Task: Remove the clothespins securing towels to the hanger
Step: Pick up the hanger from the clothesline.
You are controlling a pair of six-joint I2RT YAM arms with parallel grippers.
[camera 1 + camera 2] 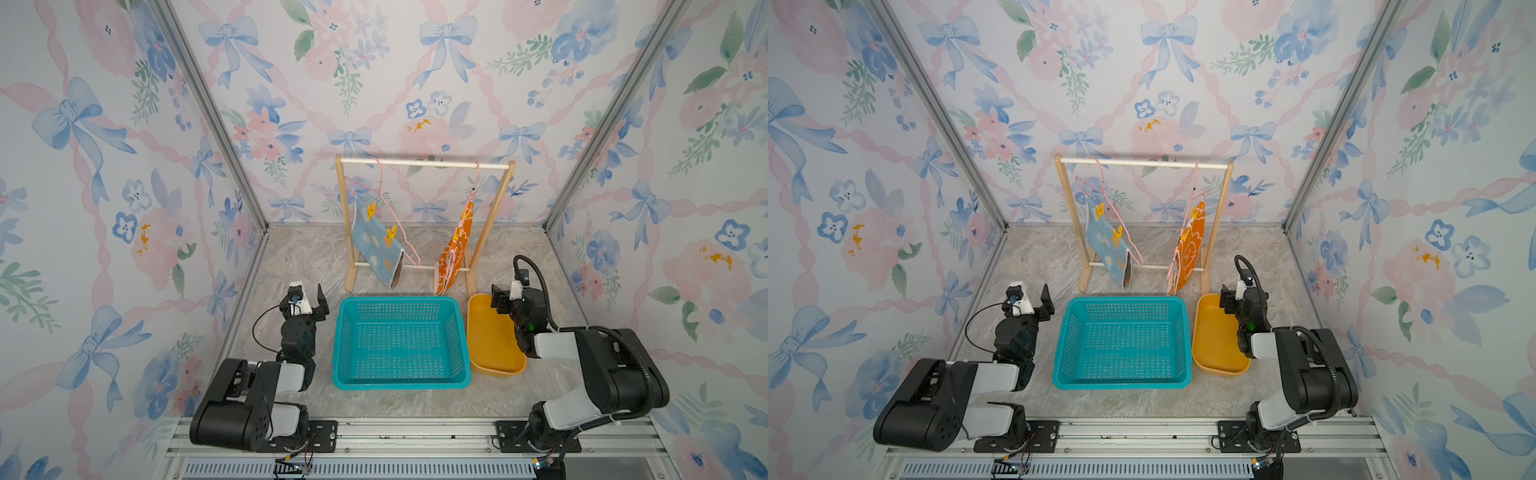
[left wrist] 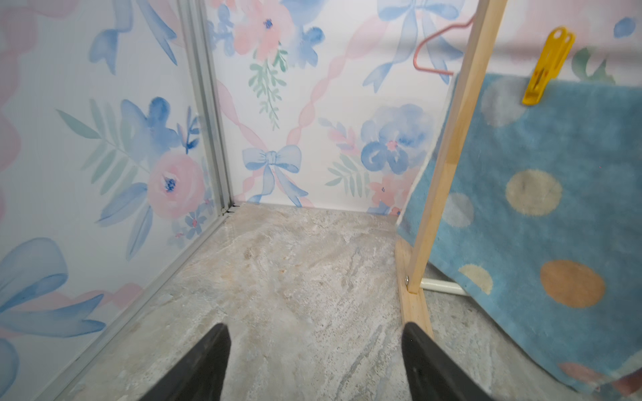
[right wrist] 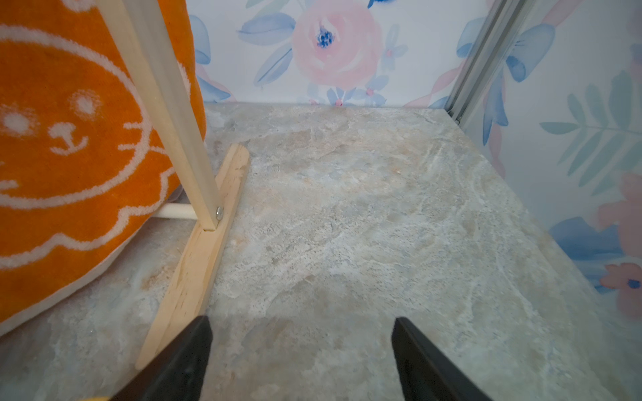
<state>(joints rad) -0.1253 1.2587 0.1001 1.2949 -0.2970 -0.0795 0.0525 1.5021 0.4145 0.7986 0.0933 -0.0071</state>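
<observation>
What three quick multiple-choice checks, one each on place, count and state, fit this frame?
1. Where is the teal basket?
A: in front of the wooden rack
B: behind it
C: hung from its bar

2. How many yellow clothespins are on the blue towel?
A: none
B: two
C: five

3. The left end effector is:
A: shut on a clothespin
B: open and empty
C: shut on the towel

Answers:
1. A, both top views show it on the rack's near side.
2. B, two sit along the towel's upper edge.
3. B, its wrist view shows fingers apart with only floor between.
</observation>
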